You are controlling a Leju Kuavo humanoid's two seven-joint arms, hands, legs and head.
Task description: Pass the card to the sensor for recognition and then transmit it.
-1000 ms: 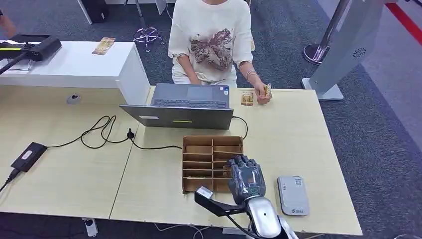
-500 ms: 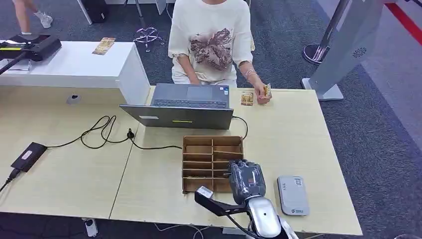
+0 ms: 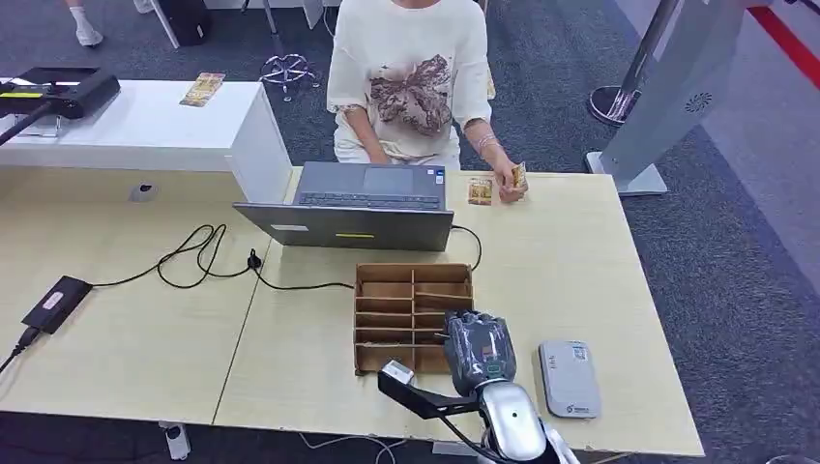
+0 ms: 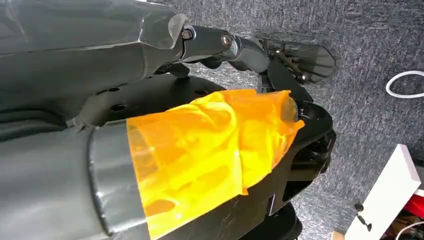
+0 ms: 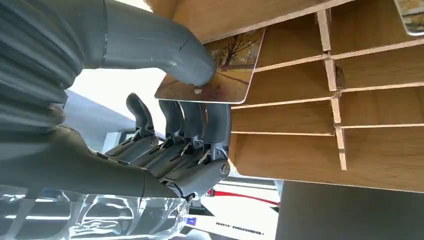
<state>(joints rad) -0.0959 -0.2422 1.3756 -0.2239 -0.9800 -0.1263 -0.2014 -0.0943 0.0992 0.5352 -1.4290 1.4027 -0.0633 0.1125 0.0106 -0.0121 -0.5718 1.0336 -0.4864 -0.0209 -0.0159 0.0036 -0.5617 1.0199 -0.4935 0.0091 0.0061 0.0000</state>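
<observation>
Printed with an autumn tree picture, the card is pinched between the thumb and the fingers of the right hand, right at the wooden organizer. In the wrist picture one end of the card lies over a slot divider, so I judge it is not yet free of the box.

Compared with one second ago, the hand has stayed in the same place. To me this means the grip is made.

Right of the hand, in the lower right of the frame, the grey sensor lies flat on the surface, near but apart from the hand. It is the next stop, before the card goes to the person at the far edge.

As for the left hand, it is idle, though I cannot tell whether it is open.
</observation>
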